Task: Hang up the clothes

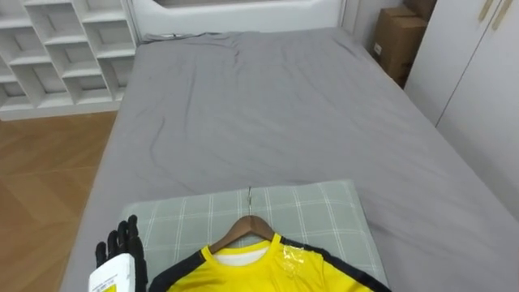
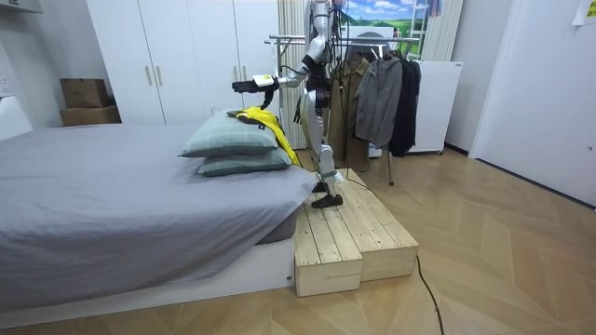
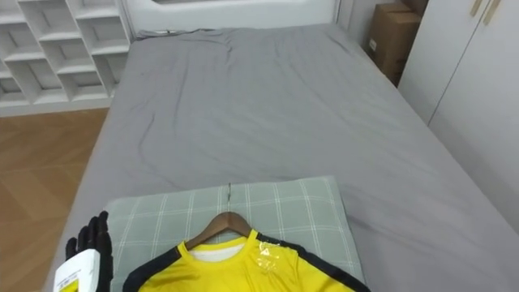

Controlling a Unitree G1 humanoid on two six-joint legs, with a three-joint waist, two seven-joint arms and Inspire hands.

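**Left hand (image 1: 123, 242) open, nothing grasped yet**

Nearest us, that hand hovers at the near left corner of the pillow (image 1: 324, 207), fingers straight and slightly spread, holding nothing. Just to its right lies the yellow shirt (image 1: 268, 272), already on a wooden hanger (image 1: 243, 229) whose hook (image 1: 250, 199) points away from us across the pillow. We judge the pillow keeps the hanger raised off the grey bed (image 1: 284, 105), so fingers can slip under its neck. In the room view we stand on a wooden platform (image 2: 349, 233) at the bed's end, with the clothes rail (image 2: 296, 39) behind us, the likely place to hang it. Closing on the hanger looks like our next step.
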